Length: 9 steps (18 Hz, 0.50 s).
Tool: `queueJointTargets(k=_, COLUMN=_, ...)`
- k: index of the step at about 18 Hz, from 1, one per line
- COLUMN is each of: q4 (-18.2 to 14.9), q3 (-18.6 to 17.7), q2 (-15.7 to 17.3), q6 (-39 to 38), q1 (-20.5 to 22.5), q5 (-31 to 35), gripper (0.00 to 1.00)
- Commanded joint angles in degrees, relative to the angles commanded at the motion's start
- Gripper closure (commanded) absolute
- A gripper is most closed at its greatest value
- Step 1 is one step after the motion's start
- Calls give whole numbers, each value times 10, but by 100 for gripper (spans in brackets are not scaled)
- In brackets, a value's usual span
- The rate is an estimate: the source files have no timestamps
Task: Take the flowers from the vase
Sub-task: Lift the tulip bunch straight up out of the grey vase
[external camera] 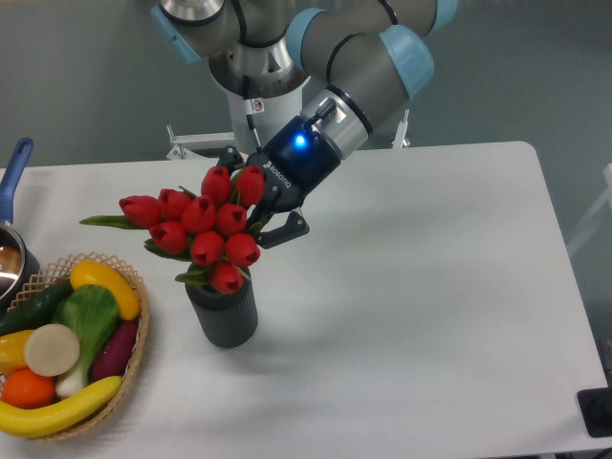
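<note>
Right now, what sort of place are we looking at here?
Probably a robot lab set up like a kitchen: an arm's pincer over a white table, tulips in a grey vase, and a basket of fruit and vegetables.

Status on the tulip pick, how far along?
Approach looks done: the end effector is at the flowers, fingers either side of the bunch's right edge. Grasp has not closed yet; the fingers are still part open. Left: the grasp and the lift, since the stems are in the vase.
</note>
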Motion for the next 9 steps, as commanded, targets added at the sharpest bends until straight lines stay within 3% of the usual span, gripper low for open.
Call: queueJointTargets(k=9, q4=1, q3=16, q2=6, q6=-55, q1=5, q5=-26, gripper=57)
